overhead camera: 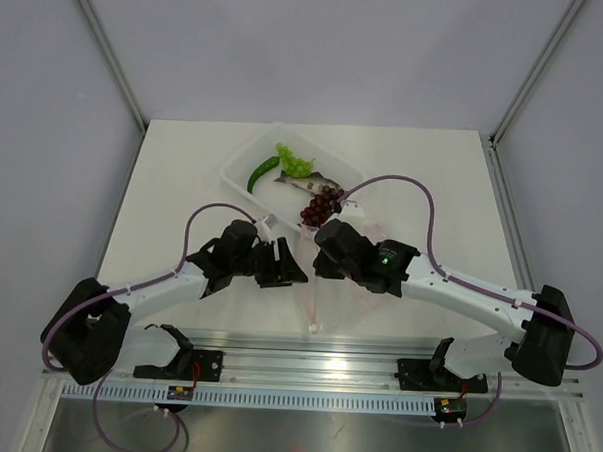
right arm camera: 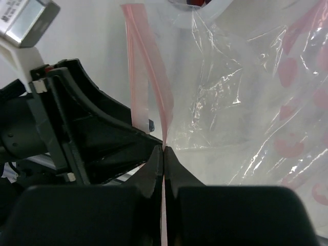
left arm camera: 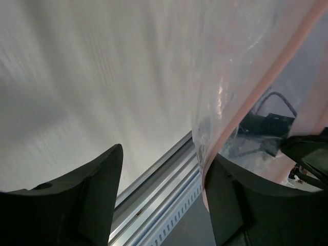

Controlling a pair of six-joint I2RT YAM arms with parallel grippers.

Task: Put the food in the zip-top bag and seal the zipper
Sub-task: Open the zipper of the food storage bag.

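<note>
The food lies in the white tray (overhead camera: 242,161): a green chili pepper (overhead camera: 262,172), lettuce (overhead camera: 294,163), a grey fish (overhead camera: 306,178) and a dark red grape bunch (overhead camera: 320,205). The clear zip-top bag (overhead camera: 364,289) is between the two arms; it also shows in the right wrist view (right arm camera: 241,92). My right gripper (right arm camera: 163,148) is shut on the bag's pink zipper strip (right arm camera: 154,77) and holds it up. My left gripper (left arm camera: 165,154) is open, with the bag's pink edge (left arm camera: 246,102) lying against the inner side of its right finger (left arm camera: 230,200). In the top view both grippers (overhead camera: 300,270) (overhead camera: 319,259) meet at the bag's mouth.
The pink strip runs down toward the table's near edge and ends in a small whitish tab (overhead camera: 313,330). The metal rail (overhead camera: 316,359) with the arm bases lies just beyond. The tray stands at the back, close behind the right gripper.
</note>
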